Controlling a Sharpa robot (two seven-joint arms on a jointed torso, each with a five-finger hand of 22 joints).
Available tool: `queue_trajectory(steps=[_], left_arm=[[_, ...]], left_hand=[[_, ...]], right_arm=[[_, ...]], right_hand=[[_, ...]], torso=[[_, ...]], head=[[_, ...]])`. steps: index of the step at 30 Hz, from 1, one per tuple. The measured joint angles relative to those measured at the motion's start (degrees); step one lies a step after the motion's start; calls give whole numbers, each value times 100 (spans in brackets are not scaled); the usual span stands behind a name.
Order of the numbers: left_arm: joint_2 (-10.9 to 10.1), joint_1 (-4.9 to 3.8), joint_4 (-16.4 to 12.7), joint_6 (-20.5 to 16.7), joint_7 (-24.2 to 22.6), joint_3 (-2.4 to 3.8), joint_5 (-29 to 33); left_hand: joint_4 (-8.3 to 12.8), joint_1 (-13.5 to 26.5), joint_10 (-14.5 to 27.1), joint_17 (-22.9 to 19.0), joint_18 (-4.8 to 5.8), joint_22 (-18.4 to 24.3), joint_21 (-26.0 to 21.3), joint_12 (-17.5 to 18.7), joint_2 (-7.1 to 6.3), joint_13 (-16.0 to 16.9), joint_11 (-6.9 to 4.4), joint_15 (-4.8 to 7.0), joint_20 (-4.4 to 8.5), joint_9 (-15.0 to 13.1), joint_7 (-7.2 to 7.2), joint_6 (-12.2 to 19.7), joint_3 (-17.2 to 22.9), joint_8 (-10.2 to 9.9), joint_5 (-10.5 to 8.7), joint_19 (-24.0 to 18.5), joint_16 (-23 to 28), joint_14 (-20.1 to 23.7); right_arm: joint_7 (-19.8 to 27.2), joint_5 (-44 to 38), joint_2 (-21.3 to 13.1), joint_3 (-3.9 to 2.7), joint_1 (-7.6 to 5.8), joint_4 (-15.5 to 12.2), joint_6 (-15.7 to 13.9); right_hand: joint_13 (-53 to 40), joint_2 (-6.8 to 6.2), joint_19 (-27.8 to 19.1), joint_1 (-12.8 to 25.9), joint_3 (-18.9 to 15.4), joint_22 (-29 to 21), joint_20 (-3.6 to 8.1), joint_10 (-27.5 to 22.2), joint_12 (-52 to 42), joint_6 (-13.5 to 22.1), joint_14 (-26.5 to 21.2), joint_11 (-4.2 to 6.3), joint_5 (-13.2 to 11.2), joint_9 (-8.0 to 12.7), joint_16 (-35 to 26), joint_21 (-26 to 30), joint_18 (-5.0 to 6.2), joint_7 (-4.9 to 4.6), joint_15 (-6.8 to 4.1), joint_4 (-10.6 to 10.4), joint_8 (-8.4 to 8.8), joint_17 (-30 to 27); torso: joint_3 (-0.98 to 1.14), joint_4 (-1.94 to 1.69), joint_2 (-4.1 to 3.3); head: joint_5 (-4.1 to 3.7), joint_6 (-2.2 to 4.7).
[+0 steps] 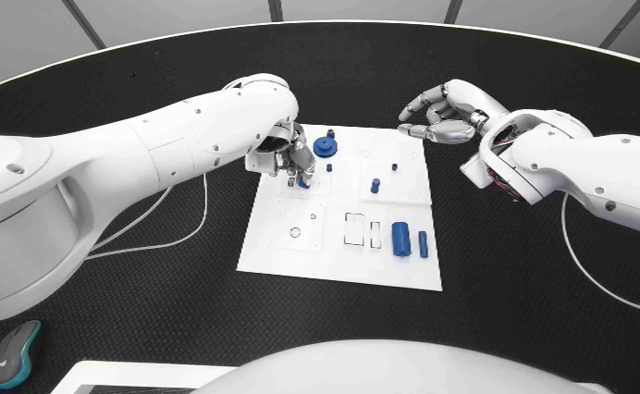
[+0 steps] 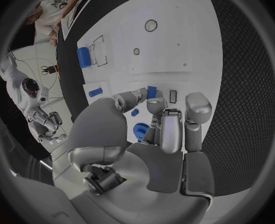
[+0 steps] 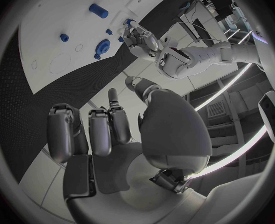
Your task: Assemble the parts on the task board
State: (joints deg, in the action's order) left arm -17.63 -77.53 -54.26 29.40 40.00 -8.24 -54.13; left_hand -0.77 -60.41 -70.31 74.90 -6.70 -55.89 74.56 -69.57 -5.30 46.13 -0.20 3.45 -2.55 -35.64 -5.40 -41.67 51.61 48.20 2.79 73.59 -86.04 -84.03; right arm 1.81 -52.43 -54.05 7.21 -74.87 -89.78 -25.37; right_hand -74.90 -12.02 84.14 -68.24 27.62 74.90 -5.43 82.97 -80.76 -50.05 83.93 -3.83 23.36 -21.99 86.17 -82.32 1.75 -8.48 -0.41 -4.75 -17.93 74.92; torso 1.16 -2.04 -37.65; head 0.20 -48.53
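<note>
On the black bench (image 1: 160, 311) the white task board (image 1: 350, 269) lies at centre. Going left to right, the left robot hand (image 1: 283, 155) comes first, poised over the board's ten o'clock corner with its fingers (image 2: 170, 129) drawn narrow around a small blue part (image 1: 302, 181), seemingly pinching it upright so it can be pressed down into its seat. Just beside it, toward one o'clock, sits a blue gear-like part (image 1: 326, 146), already standing on the board. Near the board's middle a short blue peg (image 1: 376, 185) stands in its place, and toward five o'clock a blue cylinder (image 1: 400, 236) and a slim blue pin (image 1: 424, 244) lie loose, probably waiting their turn. Off the board's two o'clock corner, the right robot hand (image 1: 447, 115) hovers above the bench, fingers curled inward and holding nothing, apparently kept clear while the left one works.
</note>
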Motion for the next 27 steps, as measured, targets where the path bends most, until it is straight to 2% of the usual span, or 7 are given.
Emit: queue_trajectory(steps=[23,27], left_arm=[[55,45,66,-174,0,-1,-45],[52,59,61,-243,0,-1,-53]], left_hand=[[16,21,-13,0,0,1,0,0,21,-10,-12,0,20,-85,0,0,16,24,-2,20,0,0],[16,21,-13,0,0,-5,0,0,21,-10,-12,0,20,-202,0,0,16,29,-16,20,0,0]], right_arm=[[6,0,-8,0,1,-14,-11],[6,0,-11,0,1,-16,-11]], right_hand=[[-4,0,0,0,0,0,0,0,0,0,0,0,32,0,0,0,0,0,0,0,-39,-1],[-4,0,0,0,0,0,0,0,0,0,0,0,32,0,0,0,0,0,0,0,-39,-1]], torso=[[-3,-2,-9],[-3,-1,-8]], head=[[-10,-29],[-15,-34]])
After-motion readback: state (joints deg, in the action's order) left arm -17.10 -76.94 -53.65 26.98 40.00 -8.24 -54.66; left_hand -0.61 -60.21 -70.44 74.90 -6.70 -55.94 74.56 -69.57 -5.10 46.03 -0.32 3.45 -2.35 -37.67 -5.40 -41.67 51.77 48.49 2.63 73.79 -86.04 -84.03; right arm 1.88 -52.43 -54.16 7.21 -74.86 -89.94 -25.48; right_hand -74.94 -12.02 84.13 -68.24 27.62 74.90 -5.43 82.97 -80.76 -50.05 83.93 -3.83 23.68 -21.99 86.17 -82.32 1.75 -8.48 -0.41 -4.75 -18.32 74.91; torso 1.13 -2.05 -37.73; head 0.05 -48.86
